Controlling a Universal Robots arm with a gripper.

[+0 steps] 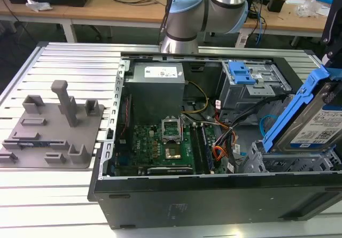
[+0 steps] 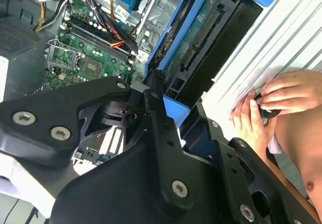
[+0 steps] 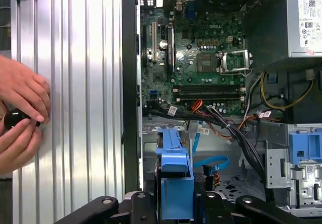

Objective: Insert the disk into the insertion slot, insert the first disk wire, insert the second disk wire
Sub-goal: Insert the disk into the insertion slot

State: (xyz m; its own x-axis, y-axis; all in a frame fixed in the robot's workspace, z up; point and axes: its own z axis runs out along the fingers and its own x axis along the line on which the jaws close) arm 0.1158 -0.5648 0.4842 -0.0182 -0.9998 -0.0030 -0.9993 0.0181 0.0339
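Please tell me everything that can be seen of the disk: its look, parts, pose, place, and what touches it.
The disk is a flat silver drive with a white printed label, framed by a bright blue plastic carrier. It stands steeply tilted, with its lower end at the mouth of the grey perforated insertion slot and its upper end raised toward the exterior view's right. In the second wrist view its underside looks dark green. The black gripper is clamped on the carrier.

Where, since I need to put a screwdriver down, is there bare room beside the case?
Bare ribbed table lies nearer the camera than the grey fixture plate and beyond it, both on the exterior view's left of the computer case. Crowded: the cables by the insertion slot, where the gripper holds the disk; hands rest beside the case.
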